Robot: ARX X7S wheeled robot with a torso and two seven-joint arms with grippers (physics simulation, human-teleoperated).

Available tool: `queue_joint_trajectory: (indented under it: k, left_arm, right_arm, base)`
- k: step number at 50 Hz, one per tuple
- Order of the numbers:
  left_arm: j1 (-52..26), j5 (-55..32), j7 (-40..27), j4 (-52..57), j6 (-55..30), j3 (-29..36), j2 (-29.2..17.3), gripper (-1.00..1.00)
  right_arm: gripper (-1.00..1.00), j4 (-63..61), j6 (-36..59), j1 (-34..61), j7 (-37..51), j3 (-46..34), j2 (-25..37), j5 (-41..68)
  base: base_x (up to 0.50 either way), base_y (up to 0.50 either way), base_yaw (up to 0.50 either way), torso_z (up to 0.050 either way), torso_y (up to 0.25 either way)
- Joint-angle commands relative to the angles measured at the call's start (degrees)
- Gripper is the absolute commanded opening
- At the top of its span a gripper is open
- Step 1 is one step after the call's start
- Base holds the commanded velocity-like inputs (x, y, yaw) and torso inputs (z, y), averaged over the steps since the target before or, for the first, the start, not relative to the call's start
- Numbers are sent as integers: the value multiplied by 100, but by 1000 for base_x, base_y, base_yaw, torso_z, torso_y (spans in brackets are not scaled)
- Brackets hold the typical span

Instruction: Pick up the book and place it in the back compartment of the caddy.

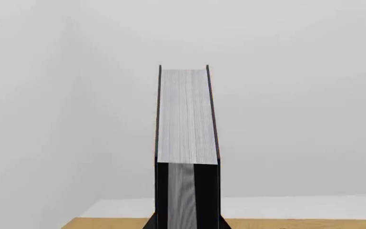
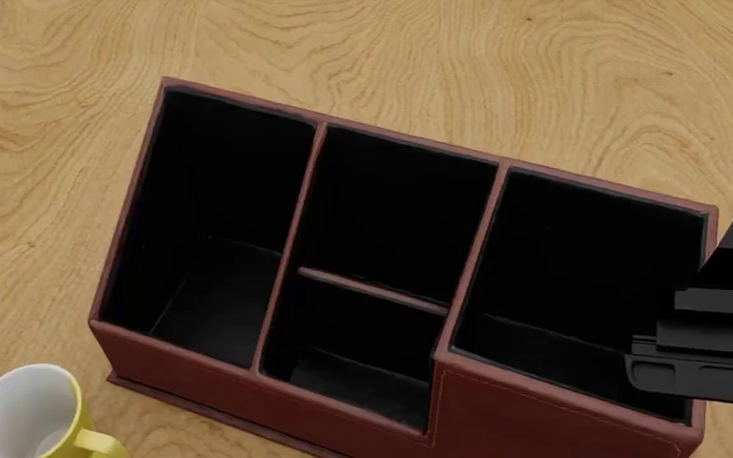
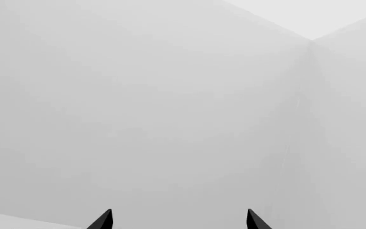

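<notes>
The book (image 1: 186, 119) stands upright in the left wrist view, with black covers and white page edges facing the camera, held up before a white wall. My left gripper (image 1: 188, 225) is shut on its lower end, and only slivers of the jaws show beside the covers. Neither the book nor the left gripper appears in the head view. The caddy (image 2: 188, 367), red-brown with black cells, sits below my head. Its front middle compartment (image 2: 341, 358) lies between the short cross divider (image 2: 373, 291) and the low near wall, and holds nothing. My right gripper (image 3: 179, 220) is open on bare wall.
A yellow mug (image 2: 23, 415) with a white inside stands by the caddy's near left corner. Part of my right arm (image 2: 710, 353) hangs over the caddy's right cell. The wooden table (image 2: 469, 57) stretches beyond the caddy, and its far edge (image 1: 297, 223) meets white walls.
</notes>
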Motion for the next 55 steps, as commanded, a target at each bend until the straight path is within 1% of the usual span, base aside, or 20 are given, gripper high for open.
queue_joint_trajectory:
  k: [1, 6, 13, 14, 16, 21, 23, 35, 48, 55]
  left_arm:
    - [-112, -77, 431, 147, 209, 0, -219, -100]
    - [-86, -83, 650, 155, 345, 32, -296, -100]
    - [-67, -168, 1203, 264, 671, 117, -420, -100]
    - [-108, -210, 1175, 279, 588, 113, -432, -100]
    - [-123, -222, 1540, 298, 792, 189, -515, -100]
    - [-169, -303, 1745, 266, 837, 228, -541, -100]
    - [-161, -292, 1925, 288, 942, 287, -571, -100]
    - [-291, -430, 2259, 353, 910, 410, -667, -100]
    - [-407, -527, 3057, 473, 1053, 699, -881, -100]
    - [-451, -578, 3311, 468, 1089, 734, -987, -100]
  right_arm:
    - [100, -9, 9, 72, 1, -83, 0, -7]
    - [100, -22, 20, 110, 9, -116, 0, -6]
    - [100, -32, 36, 164, 18, -173, 0, -7]
    - [100, -40, 39, 176, 15, -177, 0, -4]
    - [100, -48, 55, 204, 12, -179, 0, 14]
    - [100, -44, 34, 222, 28, -243, -1, -18]
    - [100, -45, 34, 240, 30, -259, -1, -15]
    - [100, -54, 71, 349, 27, -315, -3, 19]
    - [100, -67, 131, 459, 33, -368, -6, 64]
    - [100, -37, 86, 482, 5, -440, -3, 32]
  base:
    - [0, 0, 0, 0, 10]
    - [0, 0, 0, 0, 0]
    - [0, 0, 0, 0, 1]
    - [0, 0, 0, 0, 10]
    - [0, 0, 0, 0, 0]
    - [0, 0, 0, 0, 2]
    - [0, 0, 0, 0, 0]
    - [0, 0, 0, 1, 2]
    - [0, 0, 0, 0, 1]
    - [0, 0, 0, 0, 1]
